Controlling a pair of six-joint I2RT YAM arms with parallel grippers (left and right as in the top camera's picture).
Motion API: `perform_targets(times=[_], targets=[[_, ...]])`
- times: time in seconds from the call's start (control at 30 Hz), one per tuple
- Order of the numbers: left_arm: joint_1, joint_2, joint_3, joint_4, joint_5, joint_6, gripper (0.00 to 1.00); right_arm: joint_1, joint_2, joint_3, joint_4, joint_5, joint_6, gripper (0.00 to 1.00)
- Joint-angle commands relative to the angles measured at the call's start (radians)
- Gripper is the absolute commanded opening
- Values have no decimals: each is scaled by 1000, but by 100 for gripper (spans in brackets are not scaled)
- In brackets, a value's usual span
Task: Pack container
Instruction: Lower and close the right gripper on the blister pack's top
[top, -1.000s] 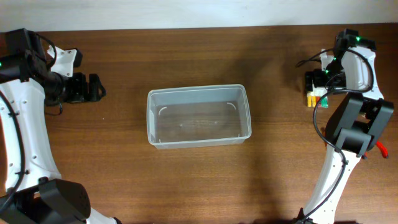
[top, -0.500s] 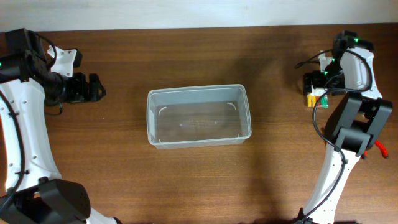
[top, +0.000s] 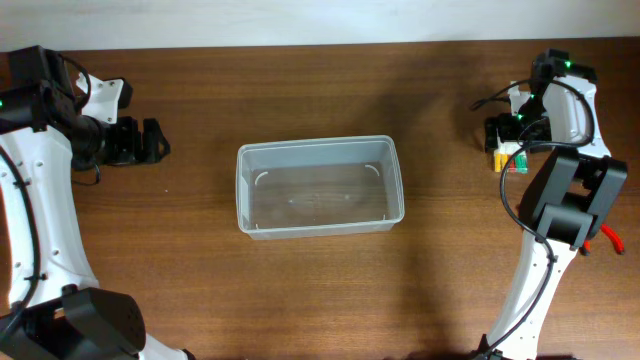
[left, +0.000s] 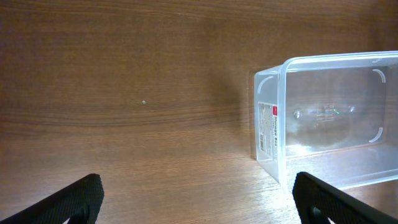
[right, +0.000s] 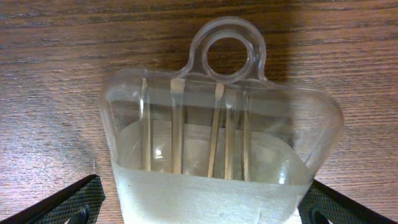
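The container (top: 320, 187), a clear empty plastic tub, stands mid-table; its short end with a label shows in the left wrist view (left: 329, 118). A small clear blister pack (right: 217, 149) with a hanging loop and thin wooden sticks inside lies flat on the table at the far right, seen from overhead as a yellow, green and white bit (top: 510, 158). My right gripper (right: 205, 208) is open, low over the pack, one finger on each side of its wide end. Far to the left of the tub, my left gripper (left: 199, 202) stands open over bare wood.
A red-handled tool (top: 612, 238) peeks out beside the right arm's base at the table's right edge. Brown wooden table (top: 200, 280) all round the tub. A white wall edge runs along the back.
The right wrist has shifted slightly to the left over the pack, jaws still wide. The left arm and the tub have not moved.
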Motion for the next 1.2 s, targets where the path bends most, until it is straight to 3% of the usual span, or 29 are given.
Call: perform_targets(times=[0.0,1.17], targets=[[5,5,23,-4,18,-10,99,5,18,6,2,-11,-6,99],[5,5,23,-14,18,-10,99,4,37,6,34,-21,1,99]])
